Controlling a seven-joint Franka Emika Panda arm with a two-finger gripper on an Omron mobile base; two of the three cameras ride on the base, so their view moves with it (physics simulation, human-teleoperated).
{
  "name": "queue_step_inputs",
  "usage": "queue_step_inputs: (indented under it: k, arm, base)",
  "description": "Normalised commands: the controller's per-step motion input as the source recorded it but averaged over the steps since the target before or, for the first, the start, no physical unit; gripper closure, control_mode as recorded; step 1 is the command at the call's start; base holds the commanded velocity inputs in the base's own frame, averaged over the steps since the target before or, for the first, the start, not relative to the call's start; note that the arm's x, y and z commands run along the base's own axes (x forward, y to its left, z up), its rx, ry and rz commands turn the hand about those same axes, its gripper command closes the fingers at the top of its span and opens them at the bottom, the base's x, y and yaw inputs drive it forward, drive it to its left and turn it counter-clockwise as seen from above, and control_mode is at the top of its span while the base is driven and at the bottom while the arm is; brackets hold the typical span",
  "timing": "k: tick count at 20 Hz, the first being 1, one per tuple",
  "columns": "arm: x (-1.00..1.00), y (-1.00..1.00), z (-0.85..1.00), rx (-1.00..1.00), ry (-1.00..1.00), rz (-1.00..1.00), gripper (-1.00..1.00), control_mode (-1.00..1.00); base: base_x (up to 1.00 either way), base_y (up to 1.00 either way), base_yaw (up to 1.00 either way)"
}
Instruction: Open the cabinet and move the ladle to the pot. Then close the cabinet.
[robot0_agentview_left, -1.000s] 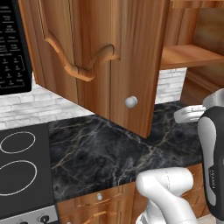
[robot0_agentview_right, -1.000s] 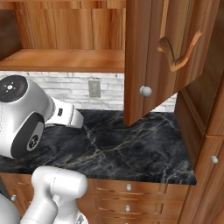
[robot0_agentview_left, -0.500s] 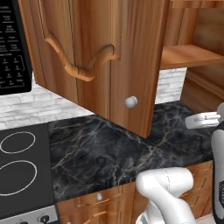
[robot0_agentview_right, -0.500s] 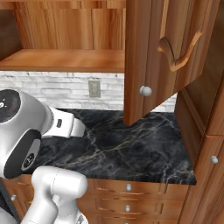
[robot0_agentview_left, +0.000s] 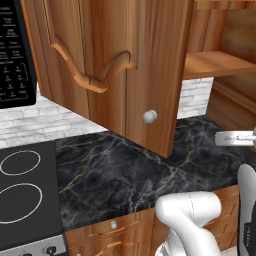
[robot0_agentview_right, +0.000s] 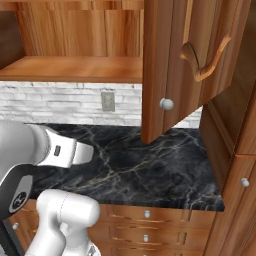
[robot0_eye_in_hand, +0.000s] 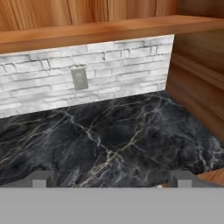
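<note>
Swinging out over the dark marble surface, the cabinet door stood wide open, a reddish-brown wooden panel with a raised curved moulding and a small round silver knob near its lower corner. In the right base view the same door hung out from the wall on the right side, its knob facing the camera, and the wooden shelf inside the cabinet lay exposed to its left. Nothing could be made out resting on the part of the shelf that showed. Below the shelf ran a white brick backsplash with a grey wall outlet set into it. The hand view looked at that backsplash and outlet from low over the marble, with the shelf's edge across the top. The gripper sat at the bottom of that view, its jaws spread wide apart with only bare marble between them, holding nothing. In the left base view a black microwave hung to the left of the door, and a black stovetop with white ring burners sat beside the marble. Wooden drawer fronts with small knobs ran beneath the surface.
</note>
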Motion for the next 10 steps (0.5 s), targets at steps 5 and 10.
queue_step_inputs:
  k: [5,10]
  arm:
    - [-0.17,-0.35,0.38,0.12,0.00,-0.11,-1.00,-1.00]
    - [-0.49,-0.37,0.29,0.12,0.00,-0.06,-1.00,-1.00]
  base:
    - [0.00,0.00,0.00]
    - [0.00,0.00,0.00]
